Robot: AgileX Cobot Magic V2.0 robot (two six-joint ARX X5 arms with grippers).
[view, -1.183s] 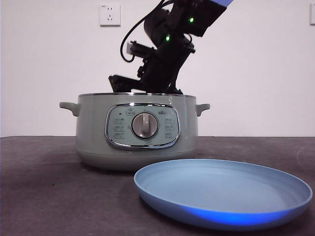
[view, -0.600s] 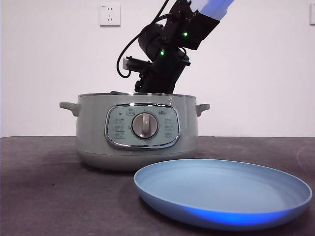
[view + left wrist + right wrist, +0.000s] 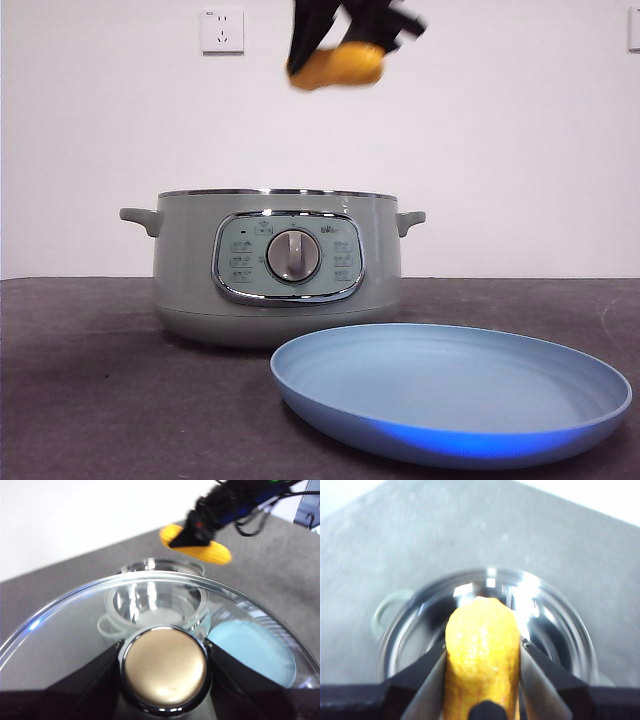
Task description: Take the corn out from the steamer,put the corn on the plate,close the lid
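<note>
The right pincer (image 3: 482, 680) is clamped on the yellow-orange corn cob (image 3: 337, 66), high above the open sage-green round steamer (image 3: 278, 265). The left pincer (image 3: 164, 666) grips the domed glass lid (image 3: 75, 625) by its knob. The shallow light-blue plate (image 3: 450, 390) sits on the dark bench (image 3: 80, 380) before the steamer.

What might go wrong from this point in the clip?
The right gripper holds the corn high above the open steamer; a slip could drop it back in or short of the plate. The left gripper holds the glass lid by its knob, close to the right arm's likely path.
</note>
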